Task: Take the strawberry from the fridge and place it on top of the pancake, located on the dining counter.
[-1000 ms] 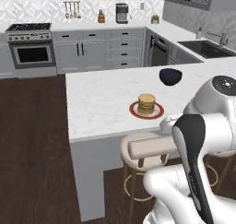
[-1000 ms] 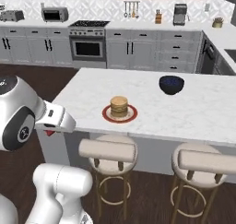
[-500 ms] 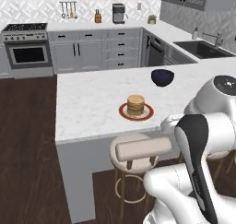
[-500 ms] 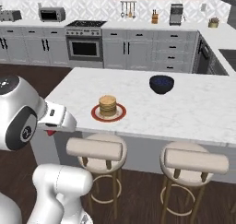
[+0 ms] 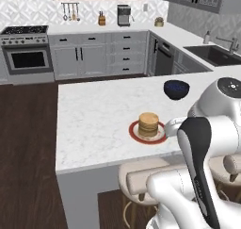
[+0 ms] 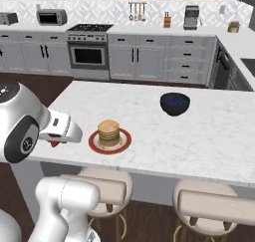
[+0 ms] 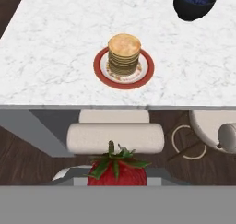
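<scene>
A stack of tan pancakes [image 7: 124, 50] sits on a red-rimmed white plate [image 7: 99, 67] near the front edge of the white marble dining counter [image 5: 94, 119]. My gripper [image 6: 55, 142] hangs just off that edge, left of the plate in the right base view, shut on a red strawberry [image 7: 117, 172] with green leaves. In the hand view the strawberry hides the fingertips, and the pancakes [image 6: 108, 132] lie ahead of it, beyond a stool. The pancakes [image 5: 148, 124] stand close to my arm in the left base view. The fridge is out of view.
A dark bowl of blueberries [image 6: 175, 103] stands on the counter behind and to the right of the plate. Beige round stools [image 6: 97, 186] [image 6: 219, 206] stand under the counter's front edge. Wall counters, a stove [image 6: 88, 49] and a sink [image 5: 216, 53] line the back.
The whole picture has shifted, so the base has driven: the counter and plate now sit closer and lower in both base views. The strawberry stays in the gripper.
</scene>
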Robot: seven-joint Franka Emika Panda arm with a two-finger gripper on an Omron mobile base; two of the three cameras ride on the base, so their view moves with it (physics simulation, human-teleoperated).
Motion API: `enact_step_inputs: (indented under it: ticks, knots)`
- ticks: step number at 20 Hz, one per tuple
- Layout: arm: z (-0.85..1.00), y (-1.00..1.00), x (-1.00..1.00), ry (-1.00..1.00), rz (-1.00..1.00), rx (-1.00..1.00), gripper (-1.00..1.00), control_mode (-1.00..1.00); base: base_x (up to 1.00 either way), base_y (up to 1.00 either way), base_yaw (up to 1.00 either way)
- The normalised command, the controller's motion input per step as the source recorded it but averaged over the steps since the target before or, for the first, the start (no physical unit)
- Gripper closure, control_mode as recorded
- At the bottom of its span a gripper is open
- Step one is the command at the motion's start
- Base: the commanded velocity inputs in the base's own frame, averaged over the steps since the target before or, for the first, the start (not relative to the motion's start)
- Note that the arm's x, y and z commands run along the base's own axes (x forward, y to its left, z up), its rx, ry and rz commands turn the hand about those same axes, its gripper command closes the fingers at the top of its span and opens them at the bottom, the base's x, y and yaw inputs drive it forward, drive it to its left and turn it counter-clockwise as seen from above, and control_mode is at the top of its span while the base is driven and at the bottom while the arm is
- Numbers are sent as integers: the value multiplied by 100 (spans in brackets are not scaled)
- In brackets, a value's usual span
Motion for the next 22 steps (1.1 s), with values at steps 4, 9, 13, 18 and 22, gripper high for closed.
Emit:
enact_step_inputs:
  ticks: [4,9,13,18,22]
  knots:
    - [0,0,0,0,0,0,100,100,46,-25,1]
    - [0,0,0,0,0,0,100,100,31,-2,2]
    - [0,0,0,0,0,0,100,100,12,0,0]
    - [0,0,0,0,0,0,100,100,37,0,0]
    - [0,0,75,0,0,0,100,-100,25,0,1]
